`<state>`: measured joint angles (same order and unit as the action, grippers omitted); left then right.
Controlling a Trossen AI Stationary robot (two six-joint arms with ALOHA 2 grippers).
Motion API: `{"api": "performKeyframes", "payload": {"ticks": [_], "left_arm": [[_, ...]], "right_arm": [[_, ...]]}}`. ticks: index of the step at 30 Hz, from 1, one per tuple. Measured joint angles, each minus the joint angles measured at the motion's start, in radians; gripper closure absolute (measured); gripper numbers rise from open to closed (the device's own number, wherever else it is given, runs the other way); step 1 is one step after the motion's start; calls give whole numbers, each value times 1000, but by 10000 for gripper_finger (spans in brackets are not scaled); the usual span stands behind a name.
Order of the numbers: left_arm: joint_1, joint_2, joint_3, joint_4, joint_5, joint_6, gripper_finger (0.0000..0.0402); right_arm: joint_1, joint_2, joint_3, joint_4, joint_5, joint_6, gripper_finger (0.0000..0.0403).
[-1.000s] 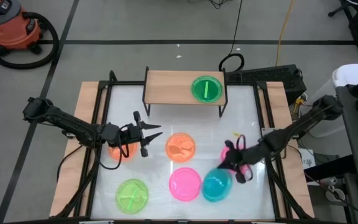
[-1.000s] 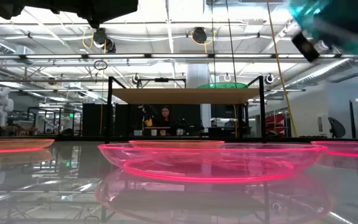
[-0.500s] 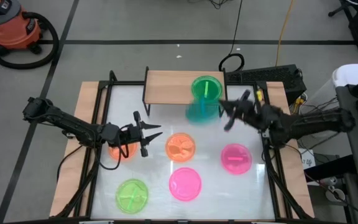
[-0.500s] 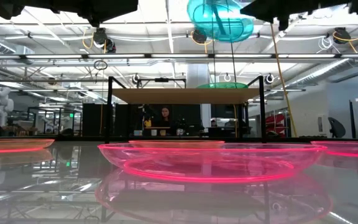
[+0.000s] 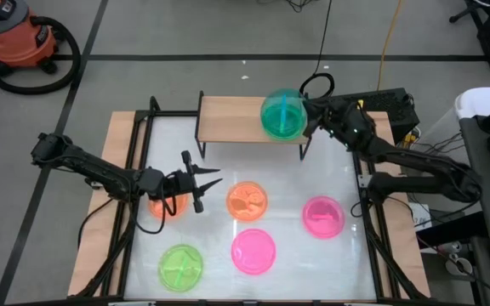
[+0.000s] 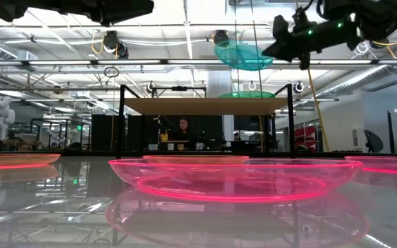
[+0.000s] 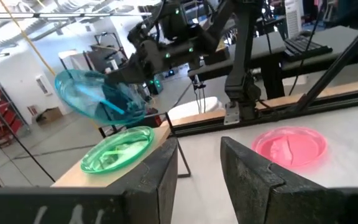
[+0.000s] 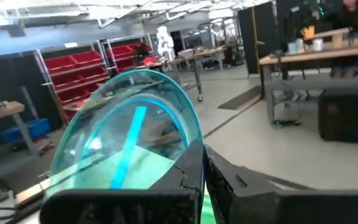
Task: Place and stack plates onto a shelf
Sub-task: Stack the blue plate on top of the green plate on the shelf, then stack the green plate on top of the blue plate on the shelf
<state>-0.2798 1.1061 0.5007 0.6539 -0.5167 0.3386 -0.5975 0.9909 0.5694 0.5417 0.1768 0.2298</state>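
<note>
— While the right gripper (image 5: 306, 119) hangs over the shelf (image 5: 228, 119), what has it got?
— Its jaws are clamped on the rim of the cyan plate (image 5: 282, 116), held tilted in the air above the green plate (image 7: 117, 149) lying at the shelf's right end.
— And the left gripper (image 5: 201, 183)?
— High over the worktop (image 5: 313, 161) near an orange plate (image 5: 247, 201), jaws spread and holding nothing. Two pink plates (image 5: 323, 215) and another green one lie on the worktop.
</note>
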Motion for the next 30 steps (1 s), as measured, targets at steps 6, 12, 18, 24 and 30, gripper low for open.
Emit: {"api": "performKeyframes", "payload": {"ticks": [6,12,18,24,30], "left_arm": [[0,0,0,1,0,-5,273],[0,0,0,0,0,-4,273],[0,0,0,0,0,-1,273],[0,0,0,0,0,-3,273],[0,0,0,-4,-31,-69,273]], "right_arm": [[-53,93,0,-22,-14,37,403],[-58,122,0,-12,-19,42,397],[-58,122,0,-22,3,38,346],[-56,96,0,-22,-6,-12,278],[-55,-10,0,-29,-250,-55,237]]}}
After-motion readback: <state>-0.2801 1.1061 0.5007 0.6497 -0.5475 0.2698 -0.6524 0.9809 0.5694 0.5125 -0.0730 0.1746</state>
